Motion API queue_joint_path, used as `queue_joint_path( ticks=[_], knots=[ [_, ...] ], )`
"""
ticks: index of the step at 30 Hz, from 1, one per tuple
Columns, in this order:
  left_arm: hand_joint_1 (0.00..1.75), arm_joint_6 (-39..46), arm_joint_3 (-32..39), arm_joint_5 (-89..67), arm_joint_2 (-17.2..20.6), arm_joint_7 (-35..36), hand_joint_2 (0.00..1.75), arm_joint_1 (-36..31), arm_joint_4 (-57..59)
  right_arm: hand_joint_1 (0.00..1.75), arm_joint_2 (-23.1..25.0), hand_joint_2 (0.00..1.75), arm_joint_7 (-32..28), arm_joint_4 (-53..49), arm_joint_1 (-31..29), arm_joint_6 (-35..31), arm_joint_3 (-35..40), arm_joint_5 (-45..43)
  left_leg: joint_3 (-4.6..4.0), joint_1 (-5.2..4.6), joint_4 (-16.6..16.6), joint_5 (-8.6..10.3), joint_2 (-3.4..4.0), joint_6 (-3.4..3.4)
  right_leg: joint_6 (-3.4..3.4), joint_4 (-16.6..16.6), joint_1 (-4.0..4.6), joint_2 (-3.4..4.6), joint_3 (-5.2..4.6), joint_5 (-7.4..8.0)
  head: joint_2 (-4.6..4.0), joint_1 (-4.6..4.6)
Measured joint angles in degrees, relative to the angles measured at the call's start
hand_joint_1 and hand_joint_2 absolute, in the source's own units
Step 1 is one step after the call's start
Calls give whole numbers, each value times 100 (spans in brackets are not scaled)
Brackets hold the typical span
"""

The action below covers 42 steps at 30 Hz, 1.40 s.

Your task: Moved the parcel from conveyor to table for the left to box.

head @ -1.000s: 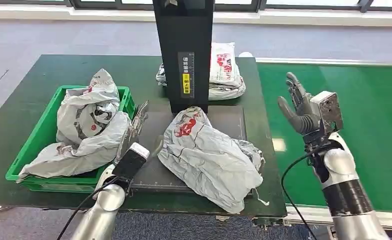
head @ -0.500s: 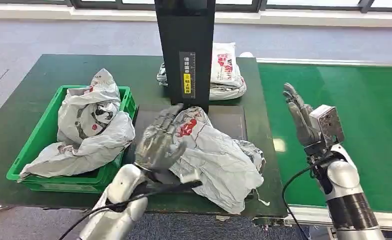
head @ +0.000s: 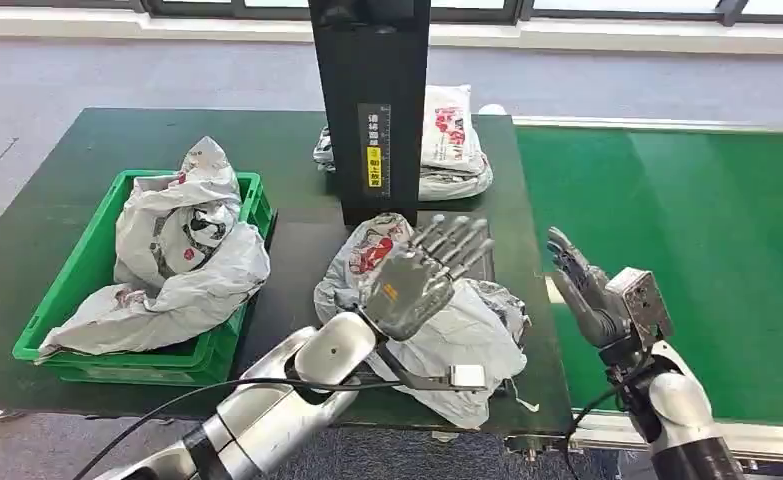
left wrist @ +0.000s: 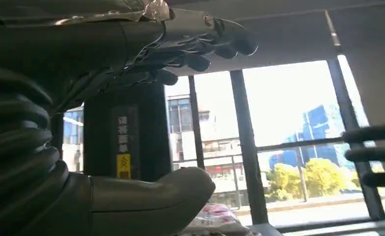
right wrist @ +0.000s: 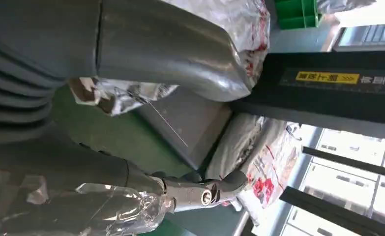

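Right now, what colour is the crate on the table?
Bright green crate, clearest in the head view.

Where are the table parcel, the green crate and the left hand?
table parcel (head: pixel 487 335), head view, crumpled grey side.
green crate (head: pixel 67 285), head view, left wall.
left hand (head: pixel 412 285), head view, back of the hand.

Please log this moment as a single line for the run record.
left hand: open, above grey parcel on table | right hand: open, empty, beside conveyor | green crate: holds parcels

Left hand (head: pixel 419 283) hovers over the parcel (head: pixel 437 330), fingers spread — right hand (head: pixel 585 290) empty, raised over the conveyor (head: pixel 707 250).
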Motion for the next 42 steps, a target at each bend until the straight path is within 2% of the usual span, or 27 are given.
queue_joint_path(
  ticks=[5, 8, 11, 12, 13, 17, 18, 19, 23, 25, 31, 36, 39, 42],
  knots=[
    [0, -274, -140, 246, -194, -480, 175, -266, 636, 0, -72, 175, -24, -164, 260, 0, 0, -59, 1, -2, 0, -6, 11, 6, 2, -1, -1, 11, -4, -1, 0, 0],
    [0, -989, -212, 715, -280, -1063, 175, -385, 1005, 0, -85, 175, -55, -218, 334, -4, 0, -107, 1, -3, 0, -5, 9, 7, 7, -1, -2, 9, -2, -4, 0, 0],
    [0, -2158, -347, 1152, -371, -1521, 175, -563, 1652, 0, -83, 175, -81, -275, 409, -9, 0, -81, 0, -3, 0, -5, 13, 7, 7, 0, -2, 11, -2, -4, 0, 0],
    [9, -2550, -380, 1310, -395, -1614, 175, -652, 1949, 0, -79, 175, -64, -293, 422, -20, 0, -26, 0, -2, 0, -5, 15, 6, 7, 1, -2, 12, -1, -3, 0, 0],
    [28, -2854, -395, 1399, -413, -1659, 175, -727, 2155, 0, -65, 175, -35, -293, 412, -24, 0, 7, 0, -2, 0, -5, 16, 6, 7, 2, -2, 12, -1, -3, 0, 0],
    [28, -3756, -487, 1648, -419, -1860, 175, -1091, 2793, 0, -28, 175, 39, -275, 249, -55, 0, 77, 3, -1, -1, 1, 14, 9, 7, 4, -1, 10, 7, -2, 0, 0],
    [96, -3882, -492, 1690, -415, -1899, 175, -1150, 2878, 0, -26, 175, 44, -262, 211, -59, 0, 79, 6, -1, -1, 1, 14, 9, 7, 4, -1, 10, 9, -2, 0, 0],
    [175, -4085, -498, 1744, -395, -1973, 175, -1255, 3029, 0, -20, 175, 59, -234, 141, -74, 0, 81, 12, -1, -2, 1, 13, 9, 7, 4, -1, 10, 16, -2, 0, 0],
    [175, -4223, -516, 1808, -360, -2050, 175, -1473, 3254, 0, 0, 175, 74, -177, 52, -90, 0, 88, 15, -1, -2, 0, 12, 10, 7, 4, -1, 8, 27, -3, 0, 0],
    [175, -4378, -540, 1843, -323, -2096, 175, -1599, 3335, 0, 9, 175, 74, -168, 28, -92, 0, 88, -15, 0, -6, -10, 12, 7, 8, 3, -1, 6, 46, -6, 0, 0],
    [175, -4614, -669, 1919, -86, -2210, 175, -1920, 3499, 0, 57, 175, 72, -55, -113, -101, 0, 101, 35, 3, -12, -27, 20, 9, 8, 2, 1, 10, 91, -21, 0, 0],
    [175, -4505, -793, 1910, -30, -2026, 175, -1968, 3553, 0, 92, 175, 66, 51, -261, -92, 0, 120, 37, 3, -12, -17, 19, 8, 6, 3, 1, 9, 92, -16, 0, 0],
    [175, -4507, -815, 1908, -9, -2004, 175, -1966, 3595, 0, 103, 175, 66, 75, -298, -94, 0, 120, 84, 3, -11, -11, 14, 6, 6, 4, 1, 8, 89, -14, 0, 0],
    [175, -4507, -843, 1908, -2, -2000, 175, -1967, 3614, 0, 107, 175, 66, 103, -310, -92, 0, 122, 83, 3, -11, -5, 1, 5, 7, 5, 0, 0, 91, -13, 0, 0]
  ],
)
